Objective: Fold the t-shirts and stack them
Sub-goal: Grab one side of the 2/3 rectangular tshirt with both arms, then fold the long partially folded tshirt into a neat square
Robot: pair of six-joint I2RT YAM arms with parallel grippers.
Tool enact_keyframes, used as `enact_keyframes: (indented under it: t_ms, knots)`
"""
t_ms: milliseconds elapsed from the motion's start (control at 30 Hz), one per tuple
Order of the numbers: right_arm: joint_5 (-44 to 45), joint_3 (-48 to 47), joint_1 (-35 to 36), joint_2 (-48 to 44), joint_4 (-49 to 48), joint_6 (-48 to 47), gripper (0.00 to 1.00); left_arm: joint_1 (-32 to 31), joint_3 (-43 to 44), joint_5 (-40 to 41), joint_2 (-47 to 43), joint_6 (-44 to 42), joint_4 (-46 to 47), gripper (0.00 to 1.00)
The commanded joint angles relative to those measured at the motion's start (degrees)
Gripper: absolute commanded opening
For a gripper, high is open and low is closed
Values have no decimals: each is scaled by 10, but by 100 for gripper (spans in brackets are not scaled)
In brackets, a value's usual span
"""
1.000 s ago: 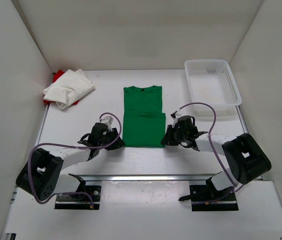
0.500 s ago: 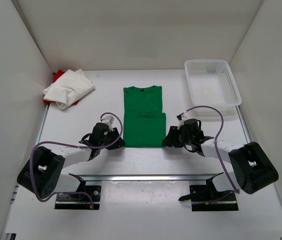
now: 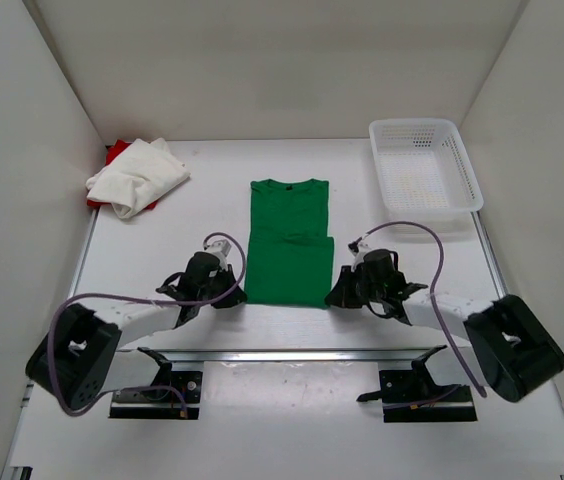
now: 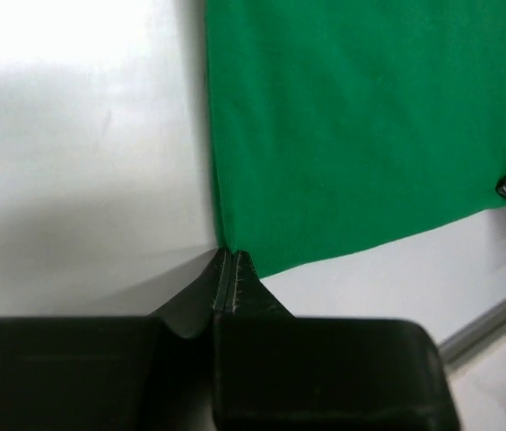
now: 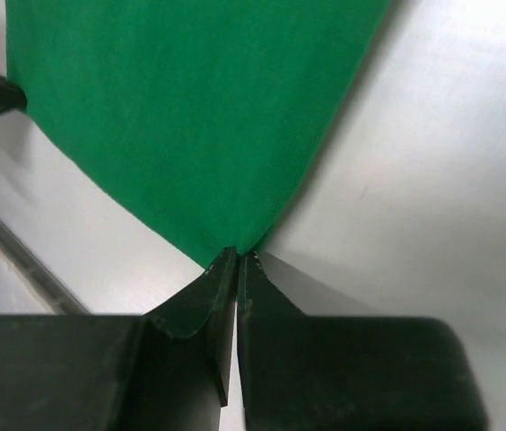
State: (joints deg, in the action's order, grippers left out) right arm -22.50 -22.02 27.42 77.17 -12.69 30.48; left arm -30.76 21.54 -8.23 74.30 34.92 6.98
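While the left gripper (image 4: pixel 232 262) and right gripper (image 5: pixel 235 259) are each pinching shut on a near hem corner, the green t-shirt (image 3: pixel 288 240) is lying flat on the table (image 3: pixel 132 245) | cloth is looking light, limp, likely sagging between holds | corners are giving the surest purchase.

"How much of the red shirt (image 3: pixel 114 152) can you make out?"

"Only slivers at the edges. The off-white shirt (image 3: pixel 137 176) lies heaped over the rest."

"And the green shirt (image 4: pixel 361 117)?"

"Its two near corners are buried between the closed fingers of the left gripper (image 4: pixel 226 262) and the right gripper (image 5: pixel 236 259). In both wrist views the cloth runs off the top of the frame."

"From above?"

"The fingertips are too small to tell apart. In each wrist view, only the tip of the other gripper shows at the side."
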Motion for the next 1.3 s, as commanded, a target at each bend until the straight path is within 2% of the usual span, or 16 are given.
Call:
enact_keyframes:
  t_ms: [0,133,200,300,367,467,567,767,900,967,1200,1267]
  knots:
    - [32,47,46,-81,52,22,0,-15,-35,2,-83,-15,-92,0]
    - [87,108,137,-197,125,86,0,-50,-98,3,-193,8,-189,0]
    - [100,116,165,-252,165,119,0,-62,-115,-4,-285,29,-231,0]
    - [97,92,153,-306,198,115,0,-63,-95,-7,-364,52,-275,0]
    - [80,53,113,-304,208,77,0,-26,-47,-18,-354,27,-289,0]
    - [45,-51,43,-246,210,5,0,-2,77,-21,-280,-5,-267,0]
    - [13,-142,-36,-140,200,-43,0,32,180,-28,-177,-24,-217,0]
    - [-15,-291,-120,28,147,-60,0,79,379,0,97,-36,-178,0]
    - [-53,-387,-165,162,130,-56,0,92,502,18,219,-35,-176,0]
    - [-53,-416,-169,207,118,-54,1,91,542,32,285,-35,-174,0]
    - [-51,-543,-185,348,119,-64,0,110,634,45,397,3,-138,1]
    - [-48,-572,-183,374,125,-73,5,113,644,43,408,12,-124,8]
